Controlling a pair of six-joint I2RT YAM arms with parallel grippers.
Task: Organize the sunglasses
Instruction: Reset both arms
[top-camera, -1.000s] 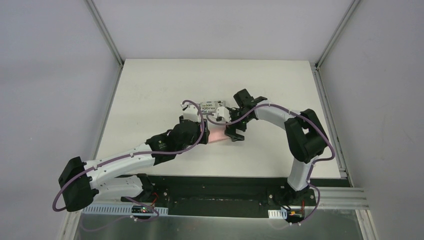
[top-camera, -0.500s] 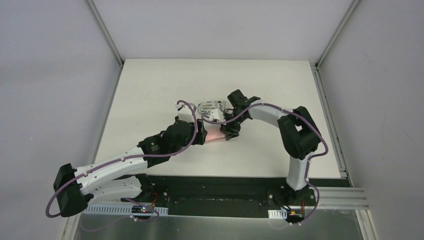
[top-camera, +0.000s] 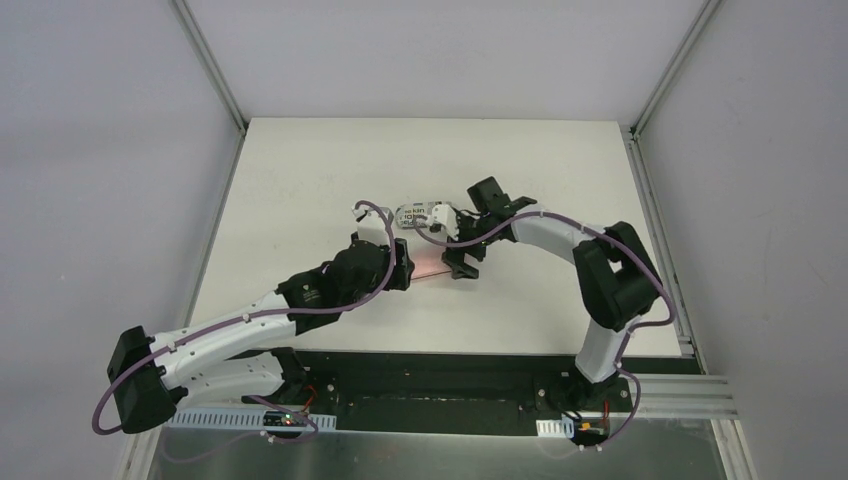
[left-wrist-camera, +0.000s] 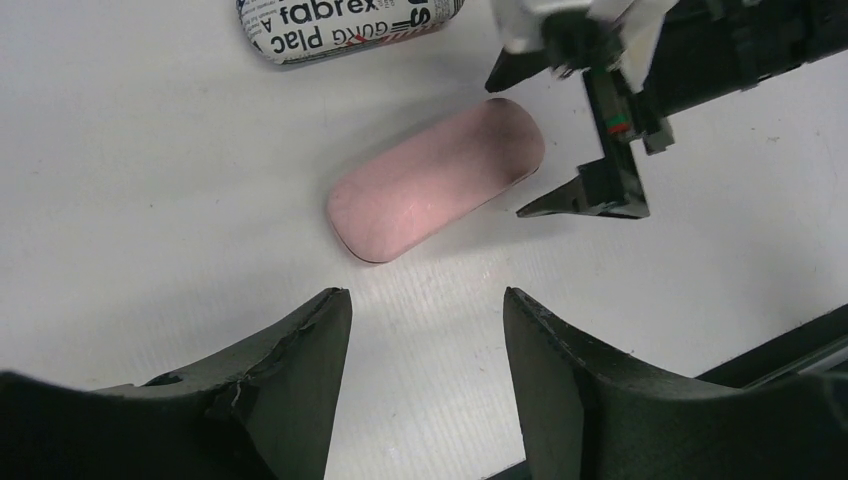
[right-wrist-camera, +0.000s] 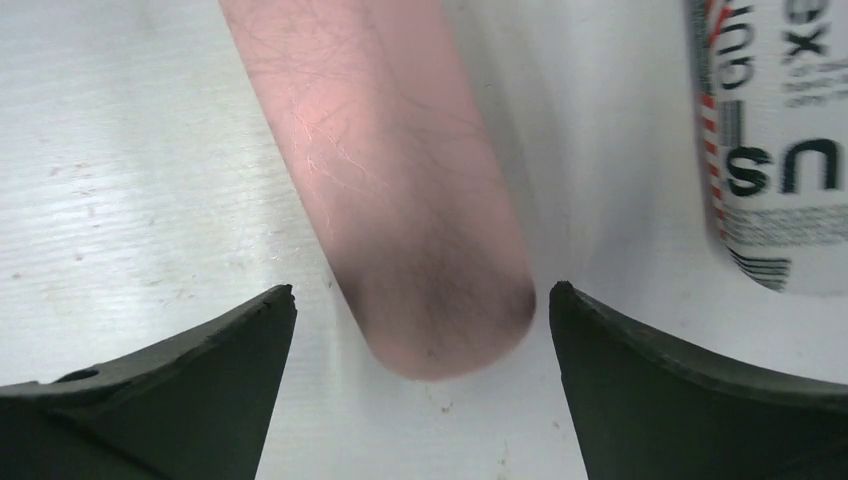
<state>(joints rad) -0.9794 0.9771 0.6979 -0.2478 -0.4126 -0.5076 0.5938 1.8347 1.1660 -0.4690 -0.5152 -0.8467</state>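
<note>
Sunglasses: I cannot tell where they are; both wrist views and the top view give me only closed cases.

Pink case (left-wrist-camera: 435, 180): oblong with rounded ends, shut, lying flat and on a slant on the white surface (top-camera: 300, 180). In the top view it sits between my two claws, nearer the arm bases than the other case.

Lettered case (left-wrist-camera: 340, 22): white with black print and some red stripes, lying flat. It sits just beyond the pink case and is apart from it, with a strip of bare surface between the two. Only its lower edge shows in the left wrist view, and only one end in the right wrist view.

Left claw (left-wrist-camera: 425, 300): fingers spread part way and holding nothing. It faces one rounded end of the pink case. That end lies ahead of the fingertips, clear of both.

Right claw (right-wrist-camera: 420, 292): fingers spread wide and gripping nothing. They straddle the opposite end of the pink case, one finger on each side. A gap of bare surface shows between each finger and the case. From the left wrist view, one finger (left-wrist-camera: 600, 195) points down beside the near side of that end, and the other stands on the side toward the lettered case. Whether the fingertips touch the surface I cannot tell.
</note>
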